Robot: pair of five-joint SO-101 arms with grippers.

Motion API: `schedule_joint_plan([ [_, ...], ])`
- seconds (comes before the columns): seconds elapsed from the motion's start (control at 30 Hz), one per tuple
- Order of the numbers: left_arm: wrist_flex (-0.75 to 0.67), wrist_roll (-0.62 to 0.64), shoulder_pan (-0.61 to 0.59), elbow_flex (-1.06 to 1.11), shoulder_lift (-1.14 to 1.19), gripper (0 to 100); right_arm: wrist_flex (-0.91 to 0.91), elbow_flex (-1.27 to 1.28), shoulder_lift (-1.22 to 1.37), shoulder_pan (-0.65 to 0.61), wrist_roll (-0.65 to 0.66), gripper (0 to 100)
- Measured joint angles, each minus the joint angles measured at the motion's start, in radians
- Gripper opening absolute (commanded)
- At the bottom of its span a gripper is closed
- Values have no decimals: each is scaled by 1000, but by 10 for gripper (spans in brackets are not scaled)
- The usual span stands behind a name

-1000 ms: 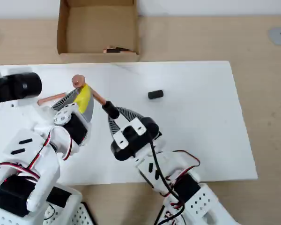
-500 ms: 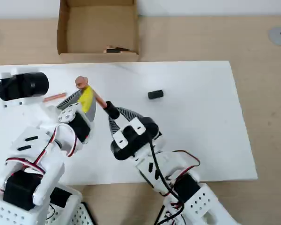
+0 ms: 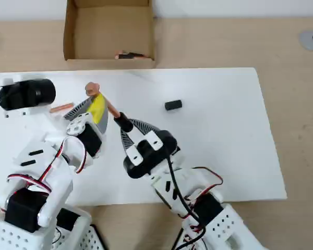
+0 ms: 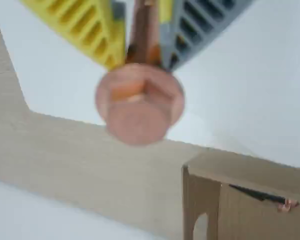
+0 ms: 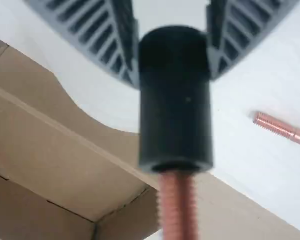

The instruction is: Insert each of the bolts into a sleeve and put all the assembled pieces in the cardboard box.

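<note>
My left gripper (image 3: 95, 100), with one yellow and one grey finger, is shut on a copper bolt (image 3: 90, 89) just below its head (image 4: 140, 105). The bolt's shaft slants down into a black sleeve (image 3: 122, 122), and my right gripper (image 3: 125, 125) is shut on that sleeve (image 5: 175, 100). Some thread still shows on the head's side of the sleeve. A second bolt (image 3: 61, 108) lies loose on the white mat (image 3: 224, 146), and a spare sleeve (image 3: 172, 104) lies to the right. The cardboard box (image 3: 70, 36) holds one assembled piece (image 3: 129, 55).
The box stands on the wooden table just beyond the mat's far edge. A grey disc (image 3: 312, 39) sits at the far right corner. The loose bolt (image 5: 282, 130) lies close beside my left arm. The mat's right half is bare apart from the spare sleeve.
My left arm has shifted slightly right, carrying the bolt head a little toward the sleeve. The right gripper and sleeve have stayed put.
</note>
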Motion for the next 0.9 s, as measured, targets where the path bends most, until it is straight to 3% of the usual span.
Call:
schedule_joint_plan([
  [0.43, 23, -6, 48, 2, 0, 9, 0, 0, 0, 0, 0, 10],
  [0.9, 152, -75, 167, -9, -11, 10, 0, 2, 0, 2, 2, 10],
])
